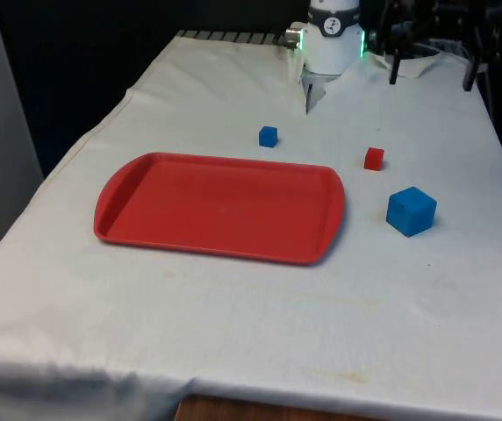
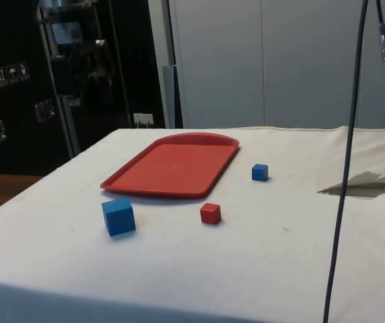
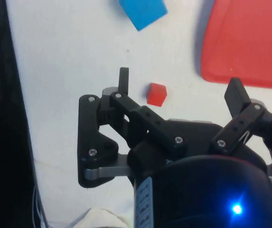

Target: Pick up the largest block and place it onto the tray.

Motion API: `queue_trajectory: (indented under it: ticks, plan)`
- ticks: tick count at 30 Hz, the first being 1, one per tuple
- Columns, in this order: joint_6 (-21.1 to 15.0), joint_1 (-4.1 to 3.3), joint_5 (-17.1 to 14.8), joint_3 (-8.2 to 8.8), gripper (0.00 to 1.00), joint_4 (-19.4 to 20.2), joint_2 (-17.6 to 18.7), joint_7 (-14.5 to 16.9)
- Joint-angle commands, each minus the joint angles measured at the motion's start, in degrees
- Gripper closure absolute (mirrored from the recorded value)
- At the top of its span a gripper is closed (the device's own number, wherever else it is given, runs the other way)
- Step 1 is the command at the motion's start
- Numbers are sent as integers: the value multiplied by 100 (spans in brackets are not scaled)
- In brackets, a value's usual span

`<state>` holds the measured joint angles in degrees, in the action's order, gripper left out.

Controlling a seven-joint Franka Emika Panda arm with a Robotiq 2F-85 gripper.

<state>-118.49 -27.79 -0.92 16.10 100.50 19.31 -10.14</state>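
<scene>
The largest block is a blue cube on the white cloth, at the front view's right of the red tray. In the side view the cube stands near the table's close edge, apart from the tray. My gripper hangs high above the cloth, open, with nothing between its fingers. Below it lies a small red block, with the blue cube farther off and the tray to one side.
A small red block and a small blue block lie beyond the tray. The cloth is rucked up near the robot's base. A dark cable hangs across the side view.
</scene>
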Motion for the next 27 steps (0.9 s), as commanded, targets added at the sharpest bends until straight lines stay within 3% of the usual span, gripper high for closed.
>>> queue_trajectory:
  ticks: [1,4,5,6,13,14,17,27]
  plan:
    - [-103,-29,29,-17,0,0,46,-52]
    - [-246,-34,52,-80,0,17,115,-52]
    - [-155,-6,11,-86,0,0,97,-17]
    - [-298,-34,63,-103,0,23,132,-46]
    - [-676,-17,115,-229,0,97,298,29]
    - [-573,-6,97,-229,0,63,298,23]
    - [-796,0,115,-258,0,138,355,189]
    - [-888,11,97,-269,0,172,458,647]
